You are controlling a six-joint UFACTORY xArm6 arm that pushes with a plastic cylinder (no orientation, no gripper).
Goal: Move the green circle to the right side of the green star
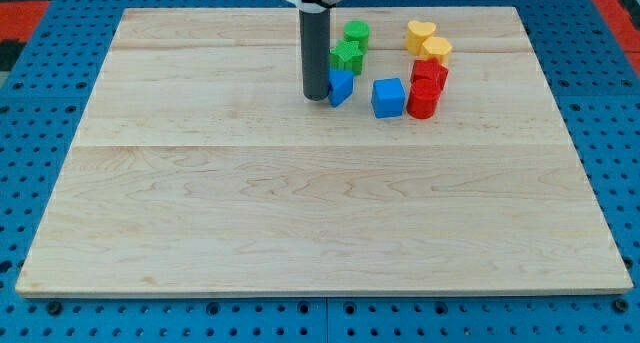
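The green circle (pixel 356 33) sits near the view's top, just above and slightly right of the green star (pixel 347 55); the two are close together, perhaps touching. My tip (pixel 317 96) rests on the board at the lower left of the green star, right against the left side of a blue triangular block (pixel 341 86). The rod rises straight up from there and hides part of the board to the left of the star.
A blue cube (pixel 388 97) lies right of the blue triangle. Two red blocks (pixel 427 74) (pixel 422 101) stand right of it. A yellow heart (pixel 420 33) and another yellow block (pixel 436 50) lie at the top right. The wooden board (pixel 300 203) lies on a blue pegboard.
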